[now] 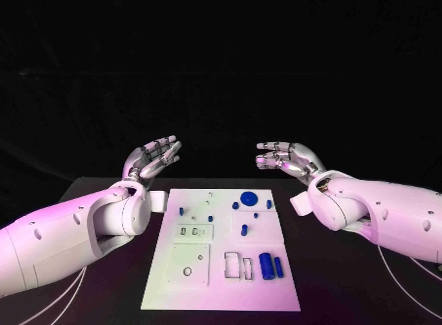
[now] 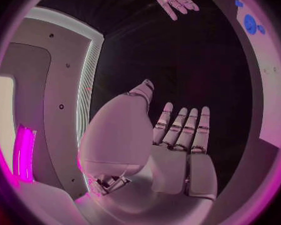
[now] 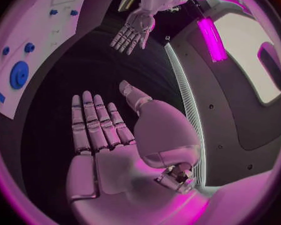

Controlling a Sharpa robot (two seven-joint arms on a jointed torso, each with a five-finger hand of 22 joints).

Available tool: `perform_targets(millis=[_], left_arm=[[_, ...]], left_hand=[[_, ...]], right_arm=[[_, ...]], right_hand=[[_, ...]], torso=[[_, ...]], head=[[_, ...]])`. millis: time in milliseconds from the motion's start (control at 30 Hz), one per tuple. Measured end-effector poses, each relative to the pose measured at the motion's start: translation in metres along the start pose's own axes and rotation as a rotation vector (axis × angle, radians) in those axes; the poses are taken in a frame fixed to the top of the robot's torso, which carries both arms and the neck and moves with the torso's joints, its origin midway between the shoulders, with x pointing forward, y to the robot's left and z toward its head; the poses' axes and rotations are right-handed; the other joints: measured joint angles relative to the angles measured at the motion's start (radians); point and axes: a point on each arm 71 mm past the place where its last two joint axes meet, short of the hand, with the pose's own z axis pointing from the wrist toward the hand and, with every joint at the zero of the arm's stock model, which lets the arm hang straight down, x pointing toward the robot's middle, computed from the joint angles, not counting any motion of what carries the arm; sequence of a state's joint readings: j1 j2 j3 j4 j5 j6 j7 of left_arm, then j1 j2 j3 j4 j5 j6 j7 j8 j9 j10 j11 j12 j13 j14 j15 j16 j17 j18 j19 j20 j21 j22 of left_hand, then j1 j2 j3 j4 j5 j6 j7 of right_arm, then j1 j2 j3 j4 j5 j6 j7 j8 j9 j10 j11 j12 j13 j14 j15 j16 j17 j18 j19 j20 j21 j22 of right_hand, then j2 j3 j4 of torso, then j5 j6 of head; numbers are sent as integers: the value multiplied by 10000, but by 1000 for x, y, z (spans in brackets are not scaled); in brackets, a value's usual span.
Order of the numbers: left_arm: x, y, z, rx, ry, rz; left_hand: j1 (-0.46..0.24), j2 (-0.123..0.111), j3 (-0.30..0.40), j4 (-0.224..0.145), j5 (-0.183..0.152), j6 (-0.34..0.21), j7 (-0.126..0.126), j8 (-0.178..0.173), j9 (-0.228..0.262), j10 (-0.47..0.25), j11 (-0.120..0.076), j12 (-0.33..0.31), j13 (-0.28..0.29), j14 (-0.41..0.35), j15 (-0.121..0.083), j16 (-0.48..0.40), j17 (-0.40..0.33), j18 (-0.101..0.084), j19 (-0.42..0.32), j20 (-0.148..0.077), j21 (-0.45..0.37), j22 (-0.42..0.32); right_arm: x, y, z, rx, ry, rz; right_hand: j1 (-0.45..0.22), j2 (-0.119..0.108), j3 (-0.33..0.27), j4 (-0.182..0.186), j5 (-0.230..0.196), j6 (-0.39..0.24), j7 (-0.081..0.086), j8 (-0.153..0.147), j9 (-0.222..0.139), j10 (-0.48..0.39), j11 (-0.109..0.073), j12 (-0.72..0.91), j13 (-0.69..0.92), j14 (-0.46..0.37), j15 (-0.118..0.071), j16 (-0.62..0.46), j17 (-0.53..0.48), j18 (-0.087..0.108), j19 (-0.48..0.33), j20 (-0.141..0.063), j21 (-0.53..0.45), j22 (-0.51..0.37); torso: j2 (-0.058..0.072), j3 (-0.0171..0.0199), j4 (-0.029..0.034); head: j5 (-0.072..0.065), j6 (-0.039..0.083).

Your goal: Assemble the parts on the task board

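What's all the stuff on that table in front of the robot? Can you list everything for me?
Table: one, black, under everything.
Task board: one, white plate, middle of the table, between the two arms.
Round disc: one, blue, at the board's far end.
Two cylinders: two, blue, side by side near the board's near right corner.
Small parts: several, blue, scattered over the board's far half; too small to tell apart.
Left hand: one, silver, fingers spread, beyond the board's far left corner, holding nothing.
Right hand: one, silver, fingers apart, beyond the far right corner, holding nothing.
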State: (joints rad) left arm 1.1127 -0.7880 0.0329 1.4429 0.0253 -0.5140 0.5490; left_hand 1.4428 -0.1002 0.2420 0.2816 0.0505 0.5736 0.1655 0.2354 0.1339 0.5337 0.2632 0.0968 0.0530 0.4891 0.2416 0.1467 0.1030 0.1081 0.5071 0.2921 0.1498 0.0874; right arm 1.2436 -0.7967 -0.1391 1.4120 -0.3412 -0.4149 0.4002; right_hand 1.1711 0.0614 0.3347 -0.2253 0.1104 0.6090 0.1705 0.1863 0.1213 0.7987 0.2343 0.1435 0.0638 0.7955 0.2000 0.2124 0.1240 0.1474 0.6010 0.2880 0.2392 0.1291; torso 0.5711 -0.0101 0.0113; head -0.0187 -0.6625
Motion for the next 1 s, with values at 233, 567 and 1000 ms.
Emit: perform_targets(millis=[233,567,1000], left_arm=[[0,-8,-6,123,337,-48],[5,-21,-19,189,944,-323],[21,-30,-35,85,1856,-774]], left_hand=[[128,38,150,-128,-1,1418,206,549,301,2514,-249,383,146,2562,-375,884,490,479,2084,-39,798,257],[681,-441,441,-699,-1,2302,382,750,397,3991,-680,571,161,3971,-828,1437,785,627,3192,-175,1182,300],[739,-499,602,-860,-2,2507,451,752,396,4478,-827,590,140,4420,-1003,1571,931,627,3564,-364,1338,315]], right_arm=[[-5,11,4,-623,354,-1514],[-5,24,10,-1335,1216,-4470],[10,24,21,-1512,2317,-8452]], right_hand=[[137,-144,436,-414,0,1452,228,294,164,1259,-238,40,-1,1141,-275,173,63,154,950,-68,422,106],[50,-623,1203,-508,204,2569,473,396,213,2656,-627,-182,1,2609,-738,500,212,153,2081,-438,1012,266],[29,-1438,1345,-261,869,3728,-88,642,580,4796,-1549,-439,341,6461,-1988,2903,2345,309,4991,-1799,3827,1733]], torso=[[235,-25,43],[585,-86,202],[1114,-225,470]], head=[[-73,36],[-211,82],[-484,59]])
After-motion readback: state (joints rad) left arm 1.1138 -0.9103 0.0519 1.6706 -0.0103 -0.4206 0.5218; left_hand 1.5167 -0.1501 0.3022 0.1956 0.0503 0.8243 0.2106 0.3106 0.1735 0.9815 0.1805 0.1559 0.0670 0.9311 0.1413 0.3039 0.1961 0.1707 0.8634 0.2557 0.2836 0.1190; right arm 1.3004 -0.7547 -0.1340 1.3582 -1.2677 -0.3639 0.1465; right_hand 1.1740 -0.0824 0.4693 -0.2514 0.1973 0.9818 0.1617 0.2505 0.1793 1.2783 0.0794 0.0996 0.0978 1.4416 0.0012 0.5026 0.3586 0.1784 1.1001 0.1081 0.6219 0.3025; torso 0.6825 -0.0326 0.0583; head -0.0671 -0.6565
